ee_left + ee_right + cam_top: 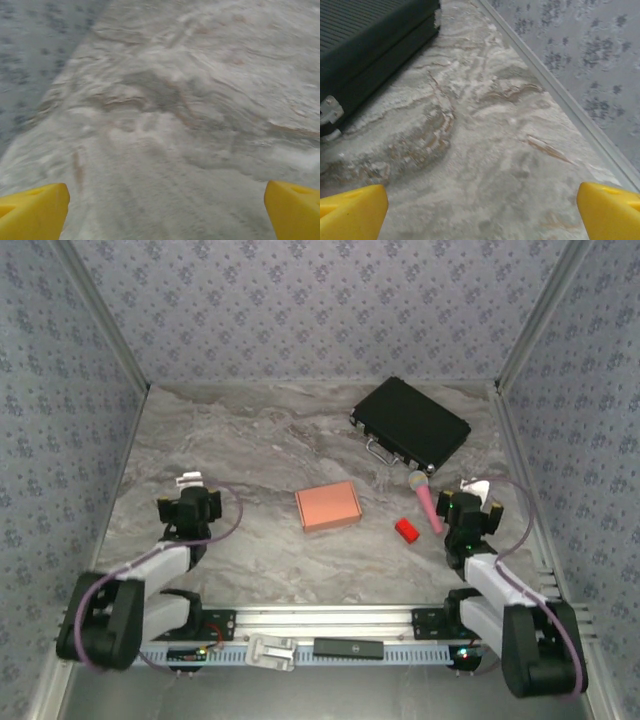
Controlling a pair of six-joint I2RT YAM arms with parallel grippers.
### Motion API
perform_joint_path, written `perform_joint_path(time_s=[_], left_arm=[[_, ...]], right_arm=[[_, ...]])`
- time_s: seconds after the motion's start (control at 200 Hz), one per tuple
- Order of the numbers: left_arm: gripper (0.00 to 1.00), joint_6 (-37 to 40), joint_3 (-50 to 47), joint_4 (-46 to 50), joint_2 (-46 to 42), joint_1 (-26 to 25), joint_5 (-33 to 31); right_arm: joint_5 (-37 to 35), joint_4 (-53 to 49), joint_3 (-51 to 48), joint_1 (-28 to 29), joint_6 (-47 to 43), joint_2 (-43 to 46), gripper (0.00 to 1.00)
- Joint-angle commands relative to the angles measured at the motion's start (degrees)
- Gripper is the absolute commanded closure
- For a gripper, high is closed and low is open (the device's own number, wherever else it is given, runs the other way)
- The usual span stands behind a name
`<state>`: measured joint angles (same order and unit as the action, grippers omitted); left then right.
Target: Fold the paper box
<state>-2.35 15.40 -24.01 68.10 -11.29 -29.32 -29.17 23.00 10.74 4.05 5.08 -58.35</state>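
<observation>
1. desk (250, 440) – grey marbled top, carries all items below.
2. black case (410, 422) – far right, lying flat, lid down, latches twd me.
3. paper box (328, 506) – salmon-orange, mid-desk, lying flat, well apart from both my claws.
4. L claw (165, 212) – near left, yellow fingers (35, 212) spread wide, nothing btwn, over bare desk.
5. R claw (482, 212) – near right, likewise released & empty; case corner on its left.
6. pink stick (428, 502) – just beside R claw.
7. red block (406, 530) – smallest, just left of stick.
</observation>
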Motion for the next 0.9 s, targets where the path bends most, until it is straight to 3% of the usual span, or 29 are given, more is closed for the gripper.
perform_joint_path(time_s=[0.0,0.135,0.31,0.495,0.565,0.67,0.825,0.895], left_arm=[[0.00,5.8,3.3,-16.3,5.4,0.6,8.2],[0.00,8.2,6.1,-21.1,12.1,1.7,10.9],[0.00,4.4,5.6,-24.4,15.4,5.5,13.9],[0.00,3.1,1.2,-39.0,21.2,7.3,15.4],[0.00,1.6,4.0,-29.5,18.8,7.8,15.3],[0.00,-1.1,7.5,-23.6,19.6,10.3,16.4],[0.00,-1.4,7.1,-24.9,19.8,11.3,17.6],[0.00,-1.4,7.1,-24.9,19.8,11.3,17.6]], right_arm=[[3.9,14.1,2.2,-0.4,0.2,-5.3,0.01],[7.6,23.8,3.3,-0.7,-2.3,-12.9,0.01],[10.8,33.3,2.2,-1.4,-5.0,-19.8,0.01],[12.6,43.0,0.2,-0.2,-8.2,-26.5,0.01],[12.7,43.2,0.0,-0.1,-8.0,-26.5,0.01],[13.1,46.3,0.1,-0.8,-7.5,-29.5,0.01],[13.7,30.0,8.0,-1.8,-6.2,-28.5,0.01],[17.3,24.6,11.0,-3.5,-5.0,-29.0,0.01]])
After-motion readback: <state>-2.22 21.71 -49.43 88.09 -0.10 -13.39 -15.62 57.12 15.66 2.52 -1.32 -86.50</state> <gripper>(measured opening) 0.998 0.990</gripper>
